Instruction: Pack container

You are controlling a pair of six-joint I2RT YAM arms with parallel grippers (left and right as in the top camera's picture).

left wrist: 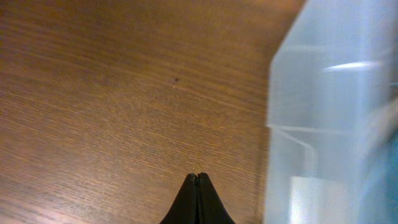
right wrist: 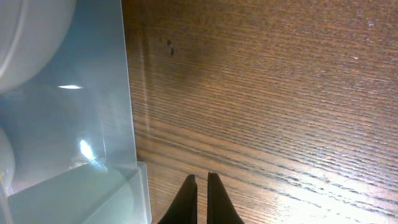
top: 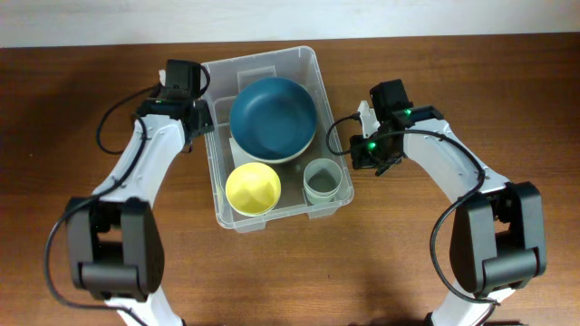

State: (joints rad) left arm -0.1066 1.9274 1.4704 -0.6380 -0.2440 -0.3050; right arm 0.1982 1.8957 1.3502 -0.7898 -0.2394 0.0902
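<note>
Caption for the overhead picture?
Two arms flank a clear container holding a blue bowl, a yellow bowl and a green cup.

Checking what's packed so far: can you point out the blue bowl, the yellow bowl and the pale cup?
blue bowl [top: 273, 113]: overhead view, middle of its inside.
yellow bowl [top: 252, 186]: overhead view, middle of its inside.
pale cup [top: 323, 174]: overhead view, its inner bottom.

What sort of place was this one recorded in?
Probably a robot lab bench: a plain wooden table, a left arm and right arm at it, and a clear container holding a blue bowl.
</note>
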